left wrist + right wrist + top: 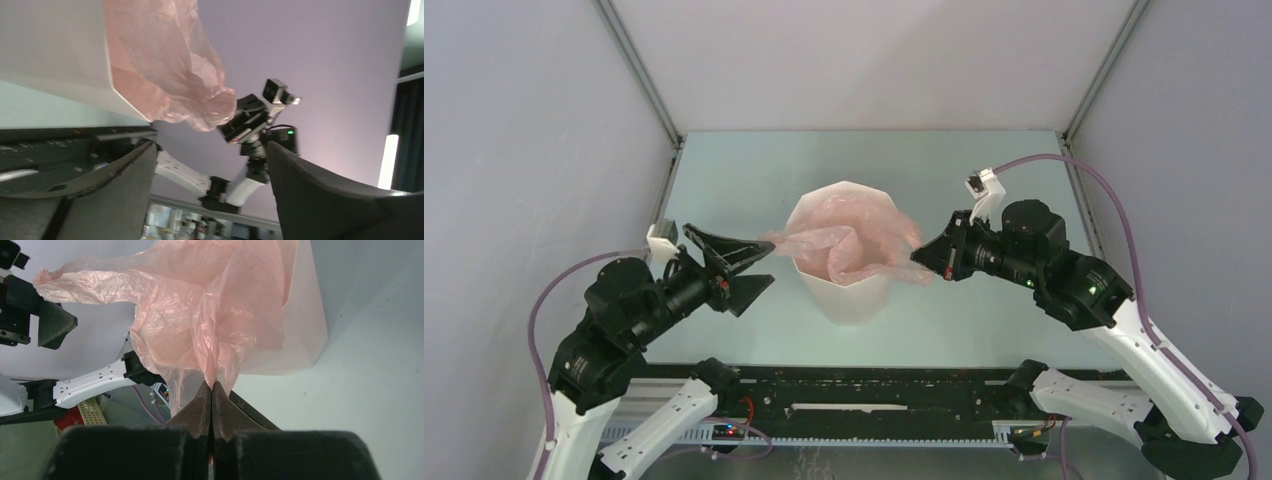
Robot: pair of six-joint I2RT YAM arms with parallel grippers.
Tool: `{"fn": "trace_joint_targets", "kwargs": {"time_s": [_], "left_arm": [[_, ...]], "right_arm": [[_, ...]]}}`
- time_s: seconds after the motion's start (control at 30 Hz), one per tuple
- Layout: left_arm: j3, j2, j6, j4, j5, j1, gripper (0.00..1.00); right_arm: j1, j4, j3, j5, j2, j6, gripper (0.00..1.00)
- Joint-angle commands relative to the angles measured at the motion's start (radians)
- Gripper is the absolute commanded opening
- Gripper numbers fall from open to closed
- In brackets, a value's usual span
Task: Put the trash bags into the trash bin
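The white bin stands upright near the middle of the pale green worktop. The thin pink bag sits bunched in the bin's mouth. Part of it is down inside against the far wall, and part is heaped over the rim. To the right of the bin, just off its rim, the right pincer is pressed together on a gathered fold of the bag, which fans out from the fingertips toward the bin. To the left of the bin, the left pincer is spread wide and holds nothing. A crumpled tail of the bag reaches over the bin's left rim toward its upper finger. From here I can't quite tell whether they touch.
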Motion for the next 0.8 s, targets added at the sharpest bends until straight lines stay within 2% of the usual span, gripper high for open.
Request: {"fn": "trace_joint_targets", "kwargs": {"time_s": [0.0, 0.07, 0.17, 0.27, 0.33, 0.43, 0.47, 0.6, 0.63, 0.73, 0.77], "left_arm": [[-0.025, 0.044, -0.259, 0.103, 0.075, -0.039, 0.75], [-0.038, 0.064, -0.311, 0.157, 0.047, -0.084, 0.73], [-0.005, 0.117, -0.31, 0.15, -0.056, -0.192, 0.83], [0.024, 0.166, -0.341, 0.09, -0.242, -0.316, 0.96], [0.029, 0.205, -0.361, 0.089, -0.287, -0.334, 0.99], [0.096, 0.286, -0.285, 0.07, -0.352, -0.337, 1.0], [0.126, 0.312, -0.266, 0.048, -0.374, -0.337, 0.99], [0.163, 0.346, -0.193, 0.018, -0.535, -0.339, 0.75], [0.152, 0.349, -0.191, 0.017, -0.55, -0.339, 0.73], [0.1, 0.371, -0.198, 0.082, -0.508, -0.339, 0.71], [0.1, 0.384, -0.189, 0.079, -0.489, -0.339, 0.65]], "right_arm": [[0.032, 0.037, 0.005, 0.022, -0.008, 0.031, 0.0], [0.045, 0.047, -0.003, 0.039, -0.013, 0.038, 0.0], [0.059, 0.054, -0.01, 0.055, -0.016, 0.052, 0.0], [0.073, 0.055, -0.02, 0.075, -0.019, 0.069, 0.0], [0.079, 0.056, -0.026, 0.084, -0.019, 0.08, 0.0], [0.087, 0.054, -0.026, 0.088, -0.023, 0.093, 0.0], [0.092, 0.052, -0.026, 0.094, -0.025, 0.096, 0.0], [0.109, 0.044, -0.026, 0.127, -0.028, 0.102, 0.0], [0.111, 0.046, -0.026, 0.131, -0.026, 0.1, 0.0], [0.113, 0.058, -0.026, 0.127, -0.018, 0.097, 0.0], [0.113, 0.062, -0.026, 0.125, -0.016, 0.098, 0.0]]}}
